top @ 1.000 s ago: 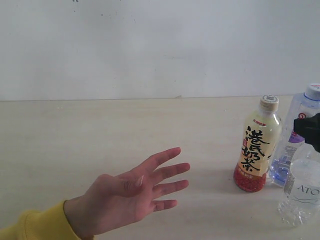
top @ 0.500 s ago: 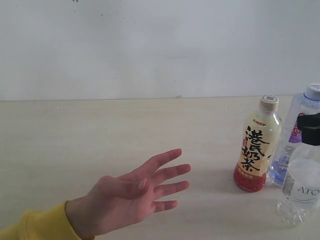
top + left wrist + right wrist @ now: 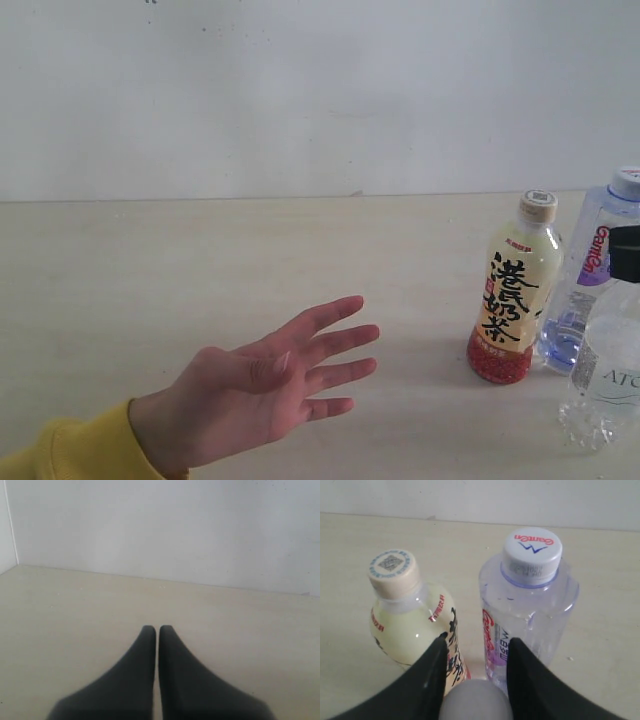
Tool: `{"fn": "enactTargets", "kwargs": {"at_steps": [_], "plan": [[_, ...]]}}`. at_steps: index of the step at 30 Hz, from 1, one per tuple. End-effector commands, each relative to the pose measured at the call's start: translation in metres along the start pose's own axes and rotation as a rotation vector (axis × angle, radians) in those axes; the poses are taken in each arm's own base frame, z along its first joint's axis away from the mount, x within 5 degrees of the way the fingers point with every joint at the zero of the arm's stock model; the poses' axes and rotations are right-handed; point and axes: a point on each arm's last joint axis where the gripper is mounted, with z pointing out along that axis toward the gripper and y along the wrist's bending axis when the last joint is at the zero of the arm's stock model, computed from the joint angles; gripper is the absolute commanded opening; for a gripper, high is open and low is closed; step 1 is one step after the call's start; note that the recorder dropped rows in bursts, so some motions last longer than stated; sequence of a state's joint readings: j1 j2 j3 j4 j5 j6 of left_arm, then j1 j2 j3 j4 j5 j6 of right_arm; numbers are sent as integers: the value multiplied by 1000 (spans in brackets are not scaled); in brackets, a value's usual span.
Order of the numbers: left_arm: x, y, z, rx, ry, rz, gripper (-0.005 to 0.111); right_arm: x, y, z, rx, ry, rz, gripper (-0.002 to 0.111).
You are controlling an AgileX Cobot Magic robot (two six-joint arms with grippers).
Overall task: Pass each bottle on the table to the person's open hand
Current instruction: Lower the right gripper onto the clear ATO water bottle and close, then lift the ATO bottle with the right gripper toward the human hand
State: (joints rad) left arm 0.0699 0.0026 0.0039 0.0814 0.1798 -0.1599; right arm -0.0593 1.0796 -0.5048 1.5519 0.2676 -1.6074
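Observation:
The cream-yellow bottle (image 3: pixel 515 300) with black characters and a red base stands upright on the table (image 3: pixel 150 270) at the right. Behind it to the right stands the clear bottle with the purple-red label (image 3: pixel 596 250). Nearest the camera, at the right edge, is the clear ridged bottle (image 3: pixel 605 385), with my right gripper (image 3: pixel 628 262) over its top. In the right wrist view its grey cap (image 3: pixel 476 700) sits between the fingers of my right gripper (image 3: pixel 477 639), with the cream bottle (image 3: pixel 412 625) and the labelled bottle (image 3: pixel 530 605) beyond. My left gripper (image 3: pixel 154 628) is shut and empty over bare table.
A person's open hand (image 3: pixel 260 390) in a yellow sleeve lies palm up low over the table at the lower left, fingers pointing right. A plain white wall stands behind the table's far edge.
My right gripper and the clear ridged bottle have shifted right toward the frame edge, uncovering more of the labelled bottle. The hand has barely moved.

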Motion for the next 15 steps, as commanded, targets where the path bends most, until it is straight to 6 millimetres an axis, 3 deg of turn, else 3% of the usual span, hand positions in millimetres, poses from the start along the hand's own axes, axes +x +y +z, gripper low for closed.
{"fn": "enactTargets", "kwargs": {"at_steps": [1,8,15], "plan": [[-1,0,0,-3,-7,3,4,-2,0,0,-2,-3,-6,0],[-1,0,0,-3,-7,3,4,-14,10,-26,-32,-101,22,0],[-1,0,0,-3,-7,3,4,-6,24,-54,-108,-20,7,0]]}}
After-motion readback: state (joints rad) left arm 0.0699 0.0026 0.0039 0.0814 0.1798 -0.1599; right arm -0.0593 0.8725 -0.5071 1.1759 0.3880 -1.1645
